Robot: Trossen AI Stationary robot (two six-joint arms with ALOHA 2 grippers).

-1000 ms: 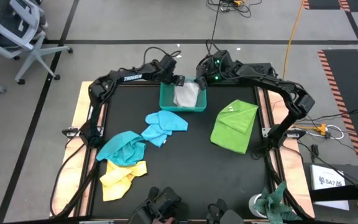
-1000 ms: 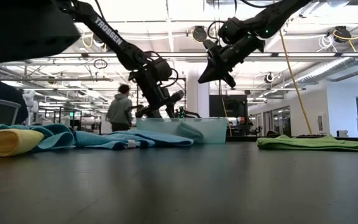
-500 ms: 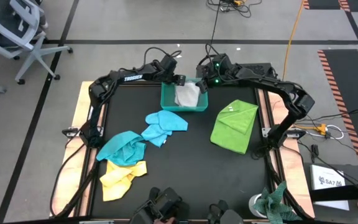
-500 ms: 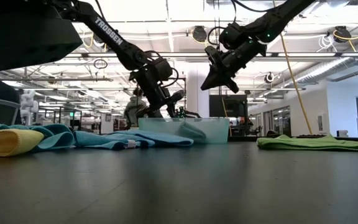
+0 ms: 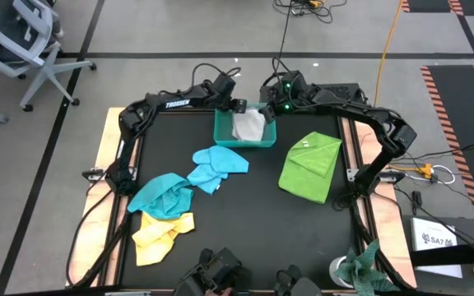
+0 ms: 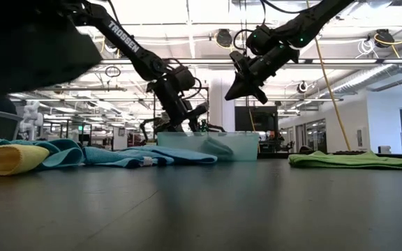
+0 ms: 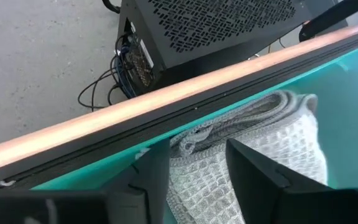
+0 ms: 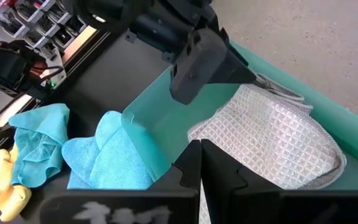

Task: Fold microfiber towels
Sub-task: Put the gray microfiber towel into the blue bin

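A pale grey towel [image 5: 247, 125] lies bunched in the teal tray [image 5: 220, 136] at the table's far middle. My left gripper [image 7: 194, 149] reaches into the tray's far left corner, open, one finger on each side of a strip of the grey towel [image 7: 197, 186]. My right gripper [image 8: 201, 144] is shut and hangs above the tray's right side [image 6: 234, 94], touching nothing. A folded lime green towel [image 5: 311, 164] lies flat at the right. Light blue [image 5: 212, 167], turquoise [image 5: 163, 196] and yellow [image 5: 161, 234] towels lie crumpled at the left. My left gripper slants down into the tray from the table's far left, its fingers [image 7: 253, 177] close over the grey towel's far left part [image 8: 253, 93]. I cannot tell whether they touch the cloth. The towel lies in the tray.
The tray sits close to the table's far edge rail [image 7: 166, 118]. A mottled green-and-white rag [image 5: 367, 265] sits off the table's near right corner. Bare black tabletop [image 5: 245, 214] stretches between the towel heaps and the near edge.
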